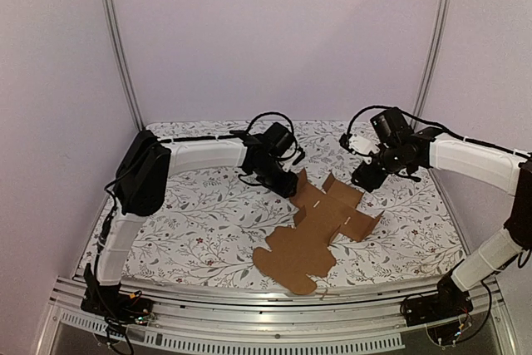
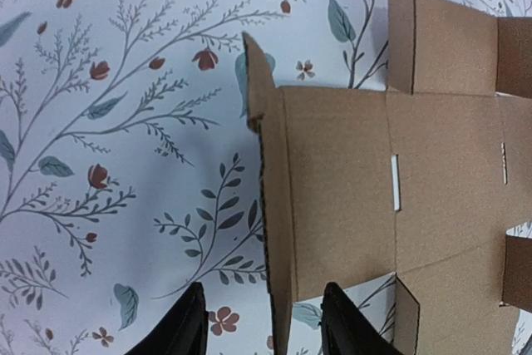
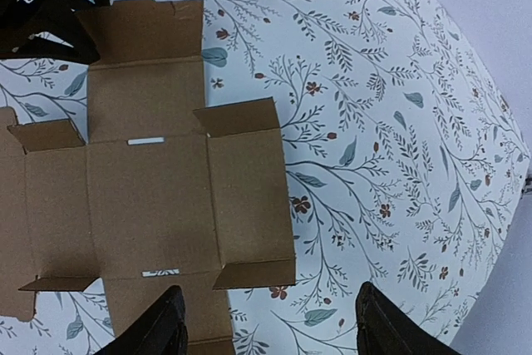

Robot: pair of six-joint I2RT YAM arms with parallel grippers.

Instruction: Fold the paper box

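The paper box (image 1: 320,222) lies unfolded on the counter (image 1: 191,222), right of centre, with its side flaps partly raised. The left tool (image 2: 266,330) is closing, its fingers straddling the box's upturned far-left flap without clamping it. The right tool (image 3: 270,330) hovers above the box's right side, released and empty.

One paper box (image 1: 320,226), two tools (image 1: 288,185) (image 1: 365,179)
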